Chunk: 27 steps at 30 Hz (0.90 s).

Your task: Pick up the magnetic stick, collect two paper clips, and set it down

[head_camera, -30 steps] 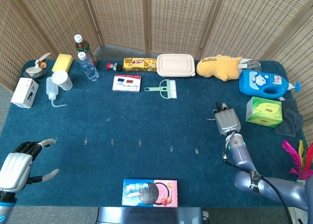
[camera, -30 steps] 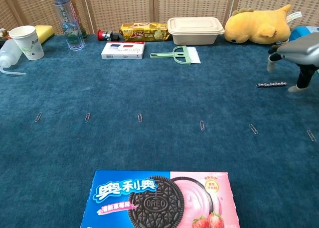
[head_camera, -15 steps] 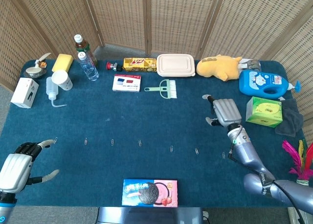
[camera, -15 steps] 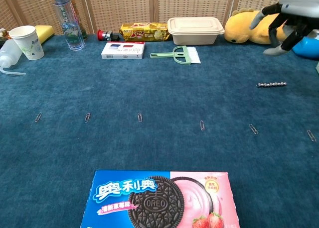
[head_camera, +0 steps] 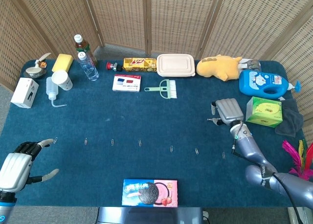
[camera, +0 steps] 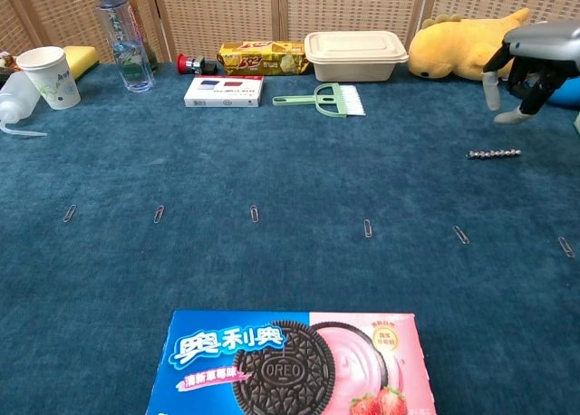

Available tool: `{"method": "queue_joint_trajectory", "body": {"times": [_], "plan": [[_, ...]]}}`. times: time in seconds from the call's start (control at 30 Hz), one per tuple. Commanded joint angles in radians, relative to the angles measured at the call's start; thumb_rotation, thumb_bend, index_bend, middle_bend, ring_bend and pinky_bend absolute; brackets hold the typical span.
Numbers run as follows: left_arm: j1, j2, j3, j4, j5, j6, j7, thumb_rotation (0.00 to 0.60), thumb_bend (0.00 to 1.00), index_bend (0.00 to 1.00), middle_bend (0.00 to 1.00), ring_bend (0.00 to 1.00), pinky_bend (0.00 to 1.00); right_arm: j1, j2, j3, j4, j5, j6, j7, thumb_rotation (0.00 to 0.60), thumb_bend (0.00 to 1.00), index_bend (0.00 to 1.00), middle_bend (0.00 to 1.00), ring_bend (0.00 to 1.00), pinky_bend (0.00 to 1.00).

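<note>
Oreo box (camera: 290, 365) at near edge; green brush (camera: 322, 99), possibly dustpan-backed.

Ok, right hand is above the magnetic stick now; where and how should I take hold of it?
Pinch the magnetic stick near its middle, coming straight down with the right hand hovering above it. It lies flat on the cloth, thin, running left to right, so fingers should probably close across it from front and back.

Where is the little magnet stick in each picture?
Head view: the magnetic stick barely shows, a thin bit on the cloth at the right hand.
Chest view: the stick lies flat at the right, below that hand.
Shared landmark: the yellow plush toy behind it.
</note>
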State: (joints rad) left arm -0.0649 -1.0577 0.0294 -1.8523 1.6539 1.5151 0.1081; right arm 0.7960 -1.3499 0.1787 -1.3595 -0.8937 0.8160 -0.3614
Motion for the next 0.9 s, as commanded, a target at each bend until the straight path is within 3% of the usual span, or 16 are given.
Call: {"method": "queue_joint_trajectory", "body": {"times": [0.03, 0.4, 0.57, 0.9], "plan": [[0.000, 0.001, 0.000, -0.002, -0.001, -0.001, 0.002, 0.442, 0.20, 0.22, 0.33, 0.30, 0.24, 0.017, -0.024, -0.008, 0.025, 0.024, -0.006, -0.035, 0.600, 0.31, 0.56, 0.93, 1.00, 1.00], [-0.006, 0.000, -0.004, -0.003, -0.006, -0.010, 0.009, 0.441, 0.20, 0.22, 0.33, 0.30, 0.24, 0.049, -0.100, -0.029, 0.111, 0.105, -0.008, -0.139, 0.600, 0.34, 0.53, 0.91, 0.99, 1.00], [-0.009, 0.001, -0.006, -0.003, -0.010, -0.014, 0.010, 0.442, 0.20, 0.22, 0.33, 0.30, 0.24, 0.051, -0.118, -0.037, 0.138, 0.130, -0.015, -0.156, 0.600, 0.39, 0.52, 0.91, 0.98, 1.00], [-0.014, 0.001, -0.008, -0.007, -0.013, -0.021, 0.016, 0.439, 0.20, 0.22, 0.33, 0.31, 0.24, 0.055, -0.135, -0.049, 0.178, 0.158, -0.032, -0.181, 0.600, 0.40, 0.50, 0.90, 0.97, 1.00]]}}
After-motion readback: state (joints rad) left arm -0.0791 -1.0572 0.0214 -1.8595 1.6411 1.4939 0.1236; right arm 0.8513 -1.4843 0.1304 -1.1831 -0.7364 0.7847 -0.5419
